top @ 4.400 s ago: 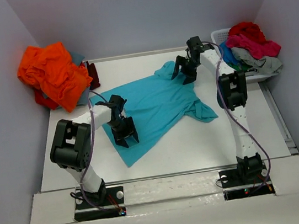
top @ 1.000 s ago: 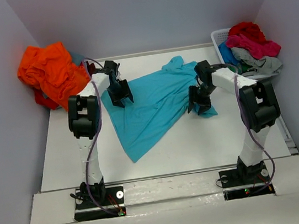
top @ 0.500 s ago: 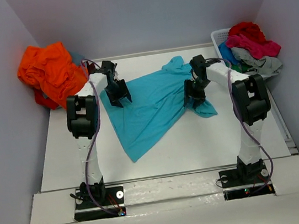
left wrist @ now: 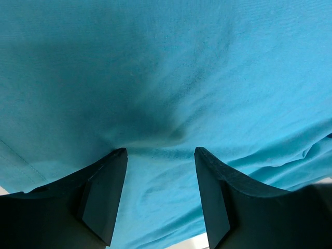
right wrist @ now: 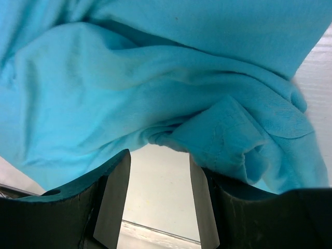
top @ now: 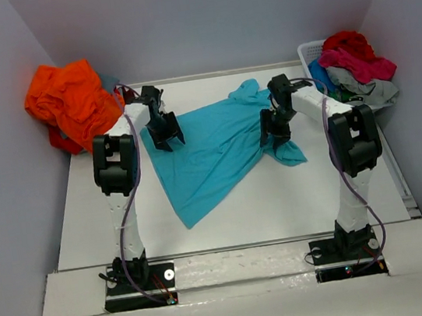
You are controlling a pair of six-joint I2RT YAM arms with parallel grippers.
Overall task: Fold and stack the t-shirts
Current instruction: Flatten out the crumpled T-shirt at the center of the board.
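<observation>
Overhead view: the turquoise t-shirt (top: 210, 150) lies spread, with some wrinkles, across the middle of the white table (top: 295, 193), one corner pointing toward the arm bases. Your left gripper (top: 167, 139) is lowered onto the shirt's far left edge. In the left wrist view its fingers (left wrist: 106, 192) stand spread, tips against the cloth, with a small pucker between them. Your right gripper (top: 273, 135) sits at the shirt's right side by a bunched sleeve. In the right wrist view its fingers (right wrist: 111, 199) are likewise apart and grip nothing, and the folded sleeve (right wrist: 228, 135) lies just past the tips. An orange t-shirt heap (top: 69, 99) occupies the far left corner. The white basket (top: 308, 52) at far right holds red (top: 345, 41), pink (top: 363, 64) and light grey (top: 370, 90) shirts.
</observation>
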